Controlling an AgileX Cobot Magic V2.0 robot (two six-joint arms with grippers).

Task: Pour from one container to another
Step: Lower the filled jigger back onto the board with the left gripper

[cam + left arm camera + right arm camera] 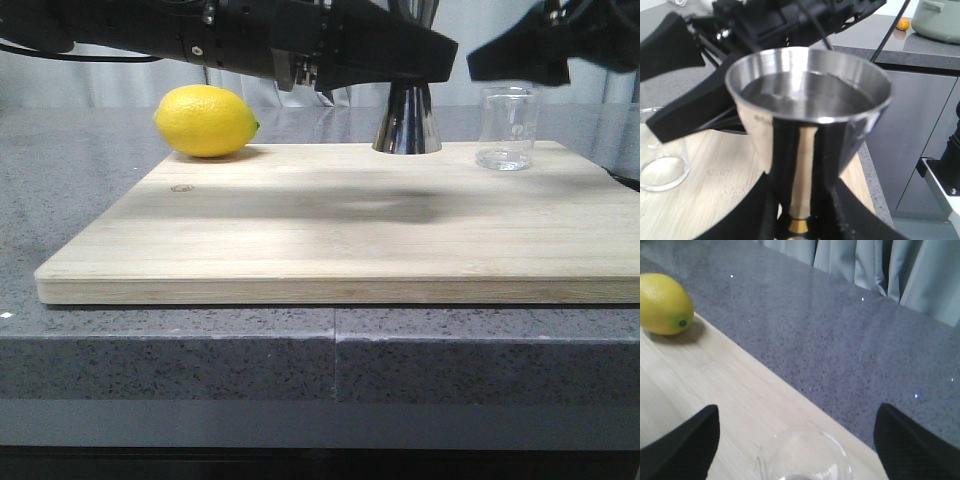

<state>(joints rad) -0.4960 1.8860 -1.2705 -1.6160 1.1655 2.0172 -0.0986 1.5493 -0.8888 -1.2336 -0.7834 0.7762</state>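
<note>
jigger clamped at waist by left fingers | beaker between spread right fingers, untouched

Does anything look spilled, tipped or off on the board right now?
Nothing stands out. The jigger is held upright above the board, holding liquid, with the left gripper closed around its waist. The beaker is upright, looks empty, between the open right fingers. No visible puddles; lemon sits undisturbed.

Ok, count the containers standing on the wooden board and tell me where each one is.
1. The steel jigger is held above the board, not standing on it, left arm's jaws around its waist. The clear glass beaker stands to its right, near the far right corner. None seems hidden.
</note>
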